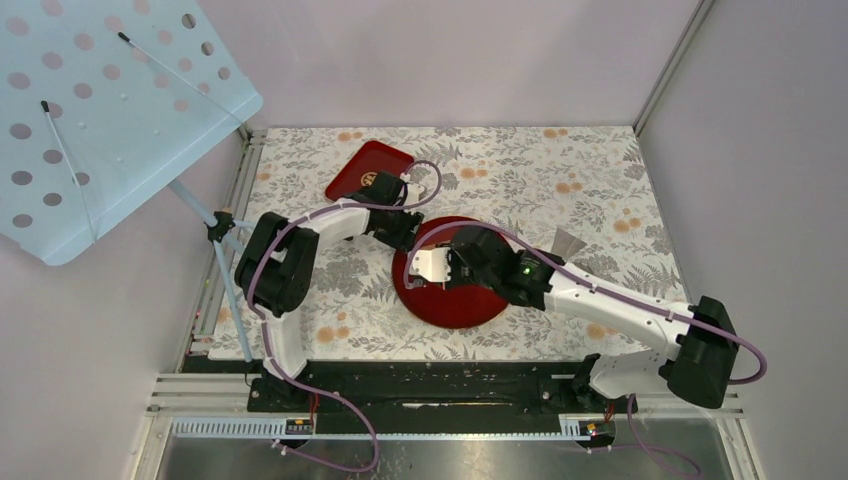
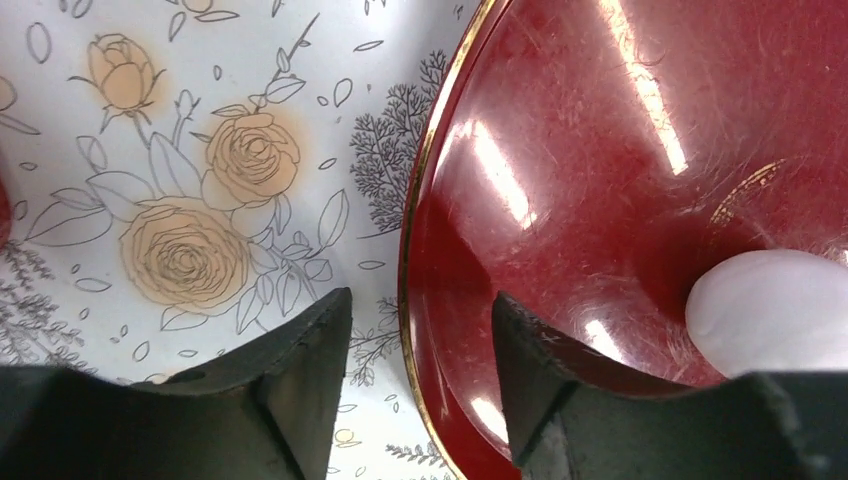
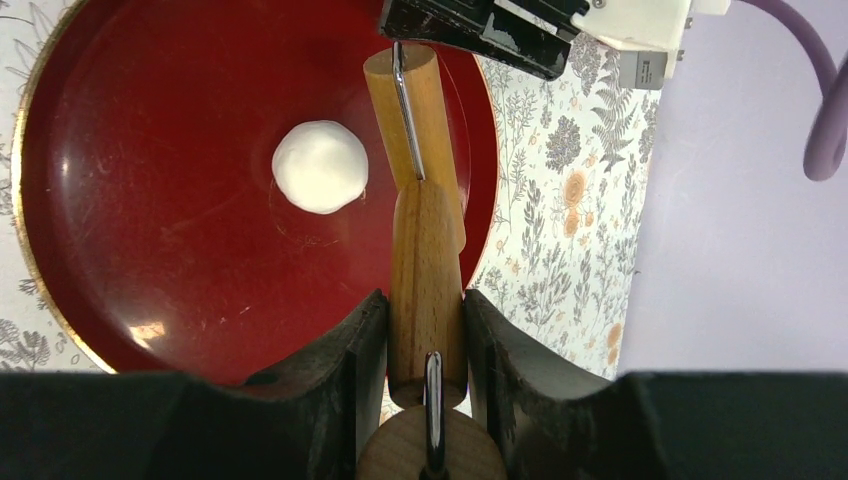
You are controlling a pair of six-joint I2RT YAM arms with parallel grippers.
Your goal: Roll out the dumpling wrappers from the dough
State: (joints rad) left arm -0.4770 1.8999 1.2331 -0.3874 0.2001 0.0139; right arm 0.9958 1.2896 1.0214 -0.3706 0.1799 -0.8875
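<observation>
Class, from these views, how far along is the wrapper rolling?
Done: a dough lump sits on the red plate, and the right hand grips the rolling pin. In hand: the pin is beside the lump, not on it; the left hand is open at the plate's rim. Left: all the rolling; no flat wrapper shows.

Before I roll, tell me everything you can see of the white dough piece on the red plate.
The dough piece is a small, white, roundish lump. It looks smooth, matte and soft, and it is domed rather than rolled thin. It rests near the middle of the glossy round red plate. The wooden rolling pin, clamped in the right gripper, sits just beside it, with a narrow gap between them in the right wrist view.
</observation>
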